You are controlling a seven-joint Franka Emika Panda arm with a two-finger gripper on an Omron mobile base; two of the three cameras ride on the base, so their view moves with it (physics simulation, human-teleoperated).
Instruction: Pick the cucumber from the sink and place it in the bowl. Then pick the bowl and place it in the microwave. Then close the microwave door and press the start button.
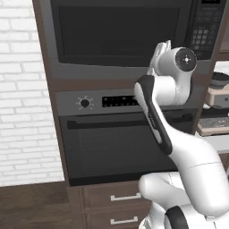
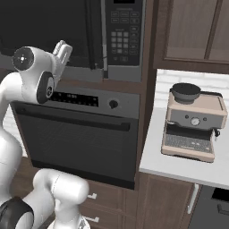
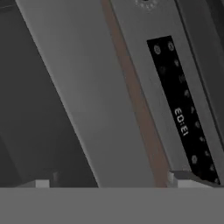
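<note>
An oven (image 1: 114, 143) with a knob (image 1: 84, 103) (dark glass door); an espresso machine (image 2: 194, 123) on the counter (image 2: 179, 167).

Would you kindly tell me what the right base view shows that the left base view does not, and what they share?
Right base view alone: the whole coffee machine standing on the white counter, with wall cabinets above. Left base view alone: a wide stretch of the white brick wall. Both share two drawers below the oven, the microwave, its keypad, the oven and the arm with open fingers.

grey microwave door (image 1: 120, 33) shut, keypad (image 1: 205, 33) right
</note>
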